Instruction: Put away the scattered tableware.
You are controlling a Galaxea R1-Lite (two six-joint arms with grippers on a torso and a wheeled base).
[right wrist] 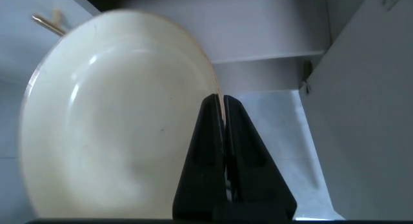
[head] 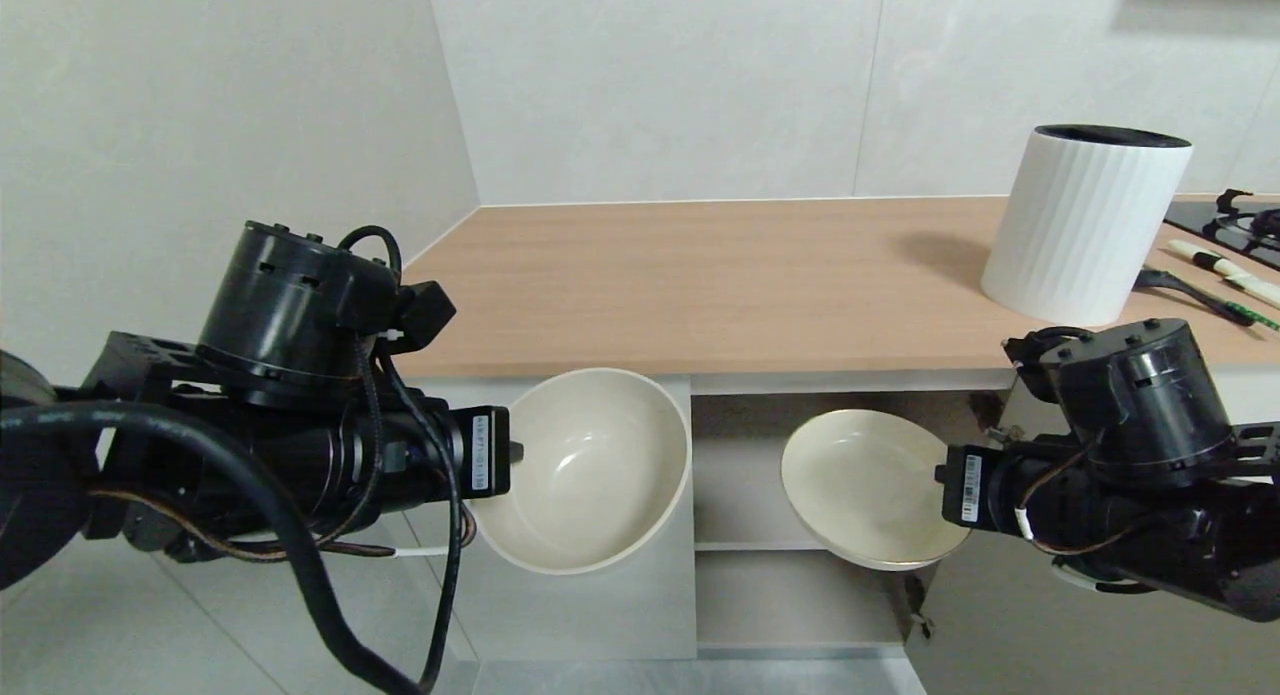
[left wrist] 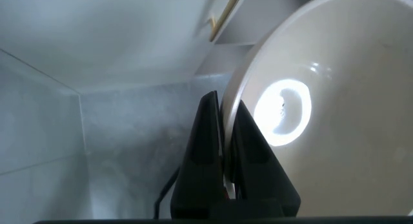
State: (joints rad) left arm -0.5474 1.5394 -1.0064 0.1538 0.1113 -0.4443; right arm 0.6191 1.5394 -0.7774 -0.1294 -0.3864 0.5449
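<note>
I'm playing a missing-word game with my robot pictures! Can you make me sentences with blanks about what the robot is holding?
1. The left gripper is shut on the rim of a deep cream ____.
2. The right gripper is shut on the rim of a shallow cream ____.
3. The white ribbed container stands on the wooden ____.
Missing words: bowl; plate; counter.
</note>
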